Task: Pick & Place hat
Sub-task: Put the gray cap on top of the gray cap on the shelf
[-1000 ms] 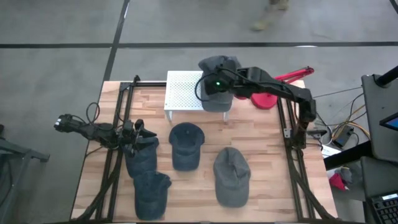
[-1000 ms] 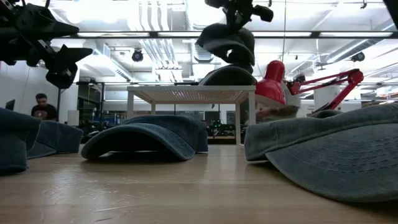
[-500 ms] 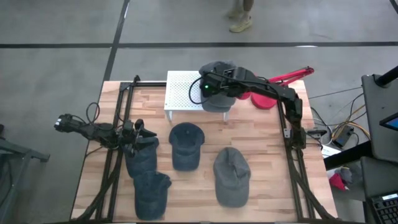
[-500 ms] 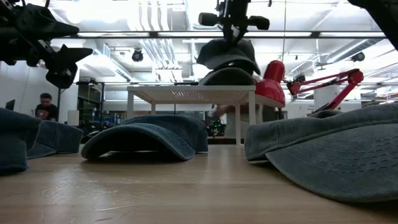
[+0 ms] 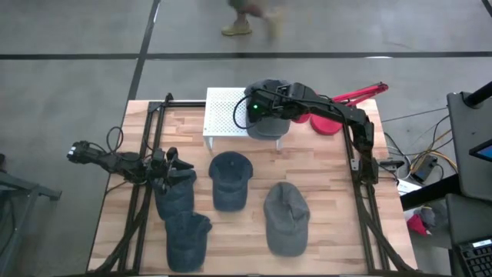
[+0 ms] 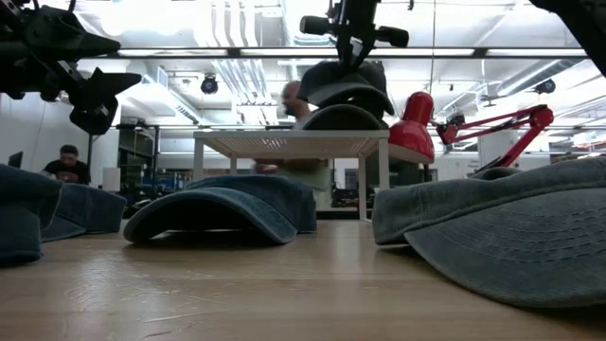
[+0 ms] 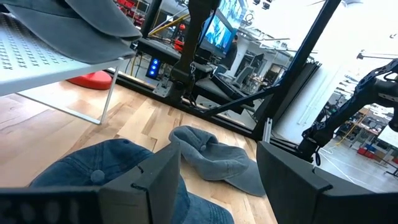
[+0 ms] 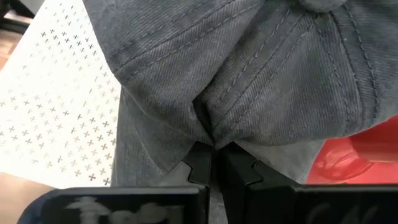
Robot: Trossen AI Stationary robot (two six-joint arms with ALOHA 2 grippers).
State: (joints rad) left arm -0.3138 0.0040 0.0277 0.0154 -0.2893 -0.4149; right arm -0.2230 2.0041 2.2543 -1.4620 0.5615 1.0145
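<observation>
My right gripper point(image 5: 270, 104) reaches over the right end of a white perforated stand point(image 5: 224, 114) at the table's far edge. It is shut on a grey hat point(image 6: 343, 80). That hat hovers just above a second grey hat point(image 6: 343, 116), which rests on the stand top point(image 6: 284, 142). Whether the two hats touch I cannot tell. My left gripper point(image 5: 171, 160) waits open near the table's left edge, above a blue hat point(image 5: 175, 192). My right gripper pinches a gathered fold of the hat's crown point(image 8: 211, 134) between its two shut fingers point(image 8: 198, 169). In the low view the fingers come from above, pointing down. The hat hangs below them, brim roughly level, over the hat on the stand.
Three more hats lie on the table: a denim one point(image 5: 231, 178) in the middle, a grey one point(image 5: 286, 215) to the near right, a blue one point(image 5: 187, 237) at the near left. A red lamp point(image 5: 327, 119) stands right of the stand. A person walks beyond the far edge point(image 5: 246, 19).
My right gripper has come down, staying shut on the hat. The held hat has levelled out and sunk closer to the hat on the stand. People have walked past behind the table.
</observation>
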